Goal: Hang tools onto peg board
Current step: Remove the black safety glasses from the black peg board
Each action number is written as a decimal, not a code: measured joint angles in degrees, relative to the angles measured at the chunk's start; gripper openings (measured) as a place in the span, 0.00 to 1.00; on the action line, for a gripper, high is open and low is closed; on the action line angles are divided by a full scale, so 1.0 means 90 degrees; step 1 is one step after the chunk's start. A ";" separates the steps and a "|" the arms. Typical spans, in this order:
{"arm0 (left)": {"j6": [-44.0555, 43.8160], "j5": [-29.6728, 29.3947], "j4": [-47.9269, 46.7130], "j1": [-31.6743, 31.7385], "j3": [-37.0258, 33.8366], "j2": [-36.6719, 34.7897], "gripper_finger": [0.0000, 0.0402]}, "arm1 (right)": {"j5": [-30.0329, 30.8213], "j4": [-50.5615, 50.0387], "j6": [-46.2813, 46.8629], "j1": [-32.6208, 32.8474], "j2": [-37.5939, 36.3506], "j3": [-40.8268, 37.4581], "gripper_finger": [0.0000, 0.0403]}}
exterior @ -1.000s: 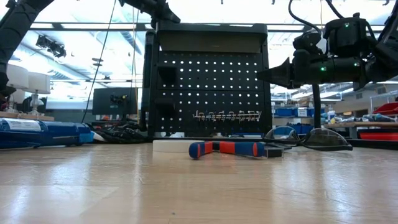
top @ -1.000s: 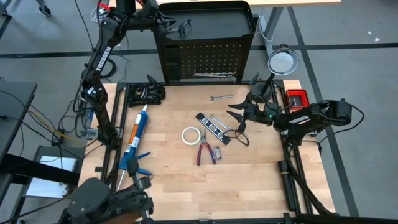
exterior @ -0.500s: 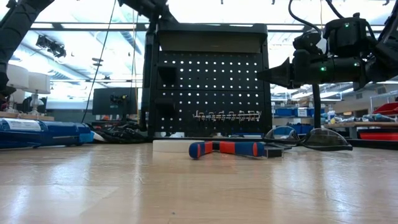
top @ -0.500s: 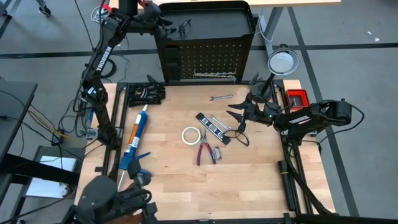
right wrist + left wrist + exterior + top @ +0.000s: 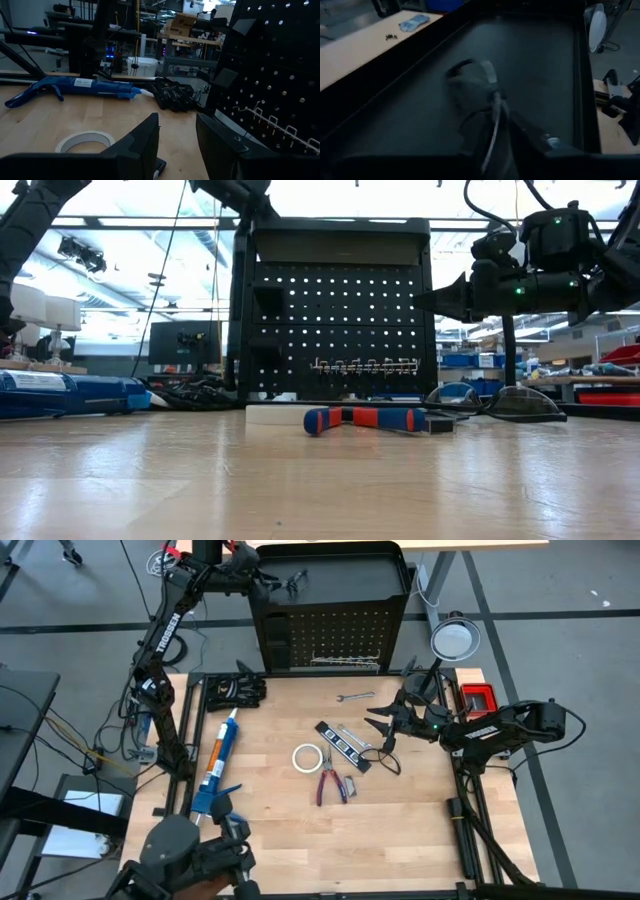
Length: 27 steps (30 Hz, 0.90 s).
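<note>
At upper centre of the high view, over the flat top of the upright black perforated metal peg board (image 5: 330,640) in its box-like frame: left gripper (image 5: 268,578), just beside a dark-framed pair of glasses (image 5: 295,580) lying there, grip impossible to tell. At right of centre, above the wooden table (image 5: 400,830): right gripper (image 5: 382,727), fingers moderately apart with nothing between. Flat on the wood mid-frame: red-handled pliers (image 5: 330,785), white tape roll (image 5: 307,757), black bar with pale windows (image 5: 343,746), silver wrench (image 5: 355,697).
</note>
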 joint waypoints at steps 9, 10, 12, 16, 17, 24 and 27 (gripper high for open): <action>0.0050 0.0034 0.0419 -0.0050 -0.0031 0.0038 0.04 | -0.0002 0.0000 0.0000 0.0000 0.0000 0.0000 0.35; 0.0053 0.0032 0.0469 -0.0059 -0.0034 0.0043 0.04 | -0.0002 0.0000 -0.0001 0.0000 0.0000 0.0000 0.35; 0.0053 0.0024 0.0605 -0.0091 -0.0045 0.0055 0.03 | -0.0001 0.0000 0.0000 0.0000 0.0000 0.0000 0.35; 0.0053 0.0020 0.0837 -0.0134 -0.0058 0.0063 0.01 | -0.0001 -0.0001 -0.0001 0.0000 0.0000 0.0000 0.35; 0.0055 0.0022 0.0950 -0.0138 -0.0058 0.0063 0.01 | 0.0000 0.0000 -0.0002 0.0000 0.0000 0.0000 0.35; 0.0199 0.0365 0.1383 -0.0183 -0.0056 0.0039 0.01 | -0.0002 -0.0002 -0.0002 0.0000 0.0000 0.0000 0.35; 0.0232 0.0926 0.1742 -0.0265 -0.0051 -0.0001 0.00 | -0.0001 -0.0005 -0.0002 -0.0001 0.0000 0.0000 0.35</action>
